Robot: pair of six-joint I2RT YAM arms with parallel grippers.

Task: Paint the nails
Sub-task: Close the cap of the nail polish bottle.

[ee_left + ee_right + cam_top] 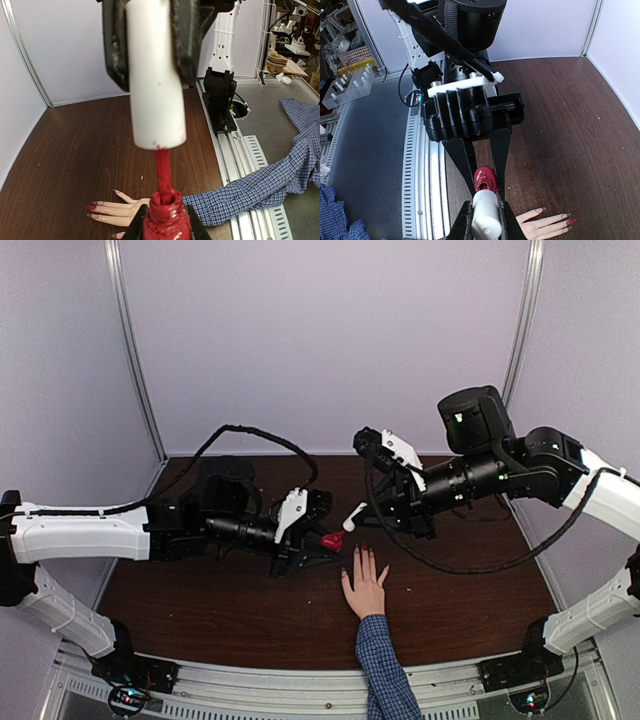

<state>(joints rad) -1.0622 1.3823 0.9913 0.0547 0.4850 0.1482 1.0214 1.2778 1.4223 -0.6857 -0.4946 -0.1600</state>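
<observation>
A light-skinned hand in a blue checked sleeve lies flat on the brown table. Its nails point away from the sleeve; one is dark red, the others look pale or brownish. My left gripper is shut on the open red polish bottle, just left of the fingertips. My right gripper is shut on the white cap. The cap hangs above the bottle, and its red brush stem dips into the bottle's neck.
An aluminium rail runs along the table's near edge, with the right arm's base bolted on it. White walls close the back and sides. A black cable loops low over the table right of the hand.
</observation>
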